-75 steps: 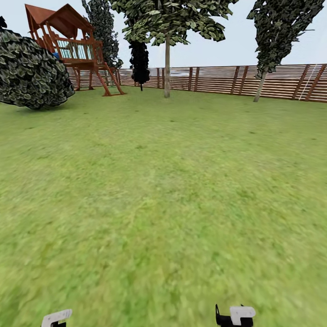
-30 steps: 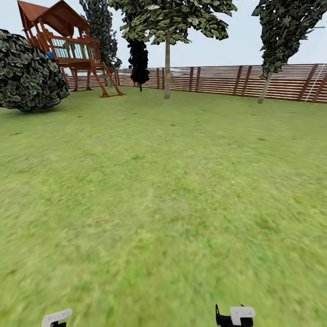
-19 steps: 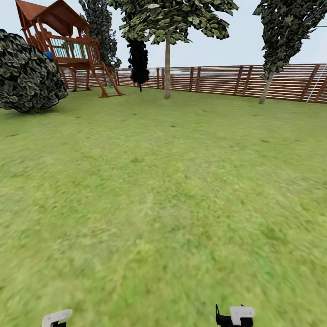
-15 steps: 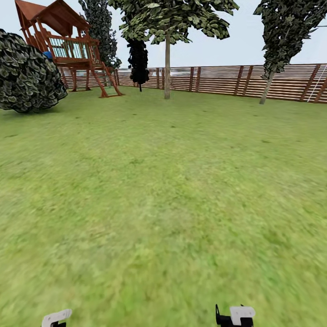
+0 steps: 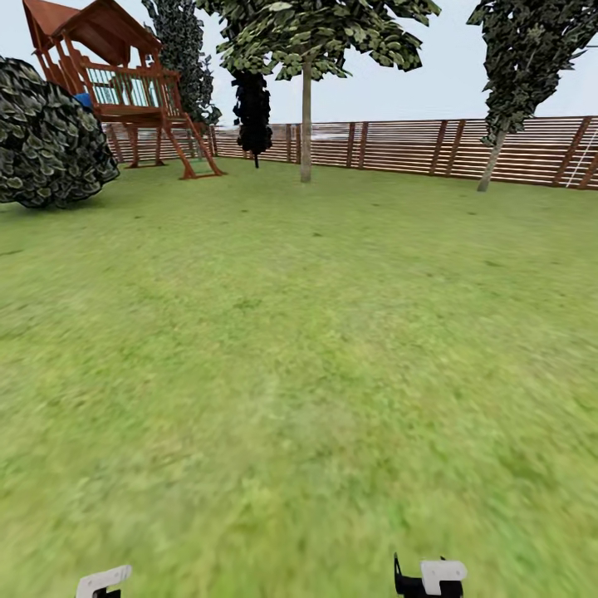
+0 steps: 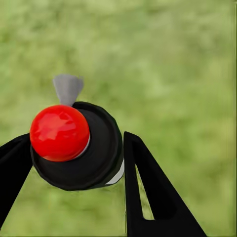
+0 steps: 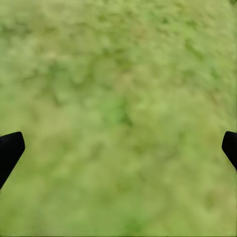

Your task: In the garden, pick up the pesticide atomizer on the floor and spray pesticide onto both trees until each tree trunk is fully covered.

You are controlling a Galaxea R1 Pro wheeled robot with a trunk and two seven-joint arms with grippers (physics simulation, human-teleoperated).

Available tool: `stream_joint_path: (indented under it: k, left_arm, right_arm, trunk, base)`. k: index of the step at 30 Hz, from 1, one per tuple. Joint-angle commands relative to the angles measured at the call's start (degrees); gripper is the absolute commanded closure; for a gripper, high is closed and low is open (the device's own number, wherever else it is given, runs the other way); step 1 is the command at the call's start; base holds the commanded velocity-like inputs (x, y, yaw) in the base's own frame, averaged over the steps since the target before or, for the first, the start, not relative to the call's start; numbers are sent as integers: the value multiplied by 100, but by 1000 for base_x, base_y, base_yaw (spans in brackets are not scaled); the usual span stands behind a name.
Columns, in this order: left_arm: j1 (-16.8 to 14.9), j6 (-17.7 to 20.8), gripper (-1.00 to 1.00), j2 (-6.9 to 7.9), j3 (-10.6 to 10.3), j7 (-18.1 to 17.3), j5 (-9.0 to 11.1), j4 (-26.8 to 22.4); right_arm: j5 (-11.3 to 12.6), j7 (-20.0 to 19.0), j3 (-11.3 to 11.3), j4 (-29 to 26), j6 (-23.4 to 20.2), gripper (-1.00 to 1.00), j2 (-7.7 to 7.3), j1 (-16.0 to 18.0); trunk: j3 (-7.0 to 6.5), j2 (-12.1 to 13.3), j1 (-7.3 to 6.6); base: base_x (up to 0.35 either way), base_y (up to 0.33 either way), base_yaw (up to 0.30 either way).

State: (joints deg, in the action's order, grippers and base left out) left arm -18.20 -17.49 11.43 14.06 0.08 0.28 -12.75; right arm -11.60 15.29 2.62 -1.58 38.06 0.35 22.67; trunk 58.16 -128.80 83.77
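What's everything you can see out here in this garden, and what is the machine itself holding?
Lawn: one, blurry green, covering the ground up to the fence.
Fence: one, brown horizontal slats, along the far edge.
Trees: two, grey-brown bare trunks with leafy green crowns, far middle and far right by the fence.
Conifers: two, dark and narrow, far left of middle.
Bush: one, dark green and rounded, far left.
Play tower: one, reddish-brown wood, far left behind the bush.
Atomizer: one, black body with red ball top and grey nozzle, between the left claw's fingers.
Left claw: black fingers, shut on the atomizer.
Right claw: black fingertips wide apart, over grass.
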Motion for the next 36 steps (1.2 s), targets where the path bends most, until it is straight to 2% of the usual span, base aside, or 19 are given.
stream_joint_path:
  k: [1, 36]
  left_arm:
    - [0, 0, 100, 0, 1, 1, -1, 0]
    - [0, 0, 100, 9, 8, 1, -1, -8]
  right_arm:
    - [0, -2, -1, 0, 0, -100, 0, 0]
    - [0, -2, 1, 0, 0, -100, 0, 0]
  trunk:
    - [0, 0, 0]
    - [0, 0, 0]
  base:
    - [338, 0, 0]
    - [339, 0, 0]
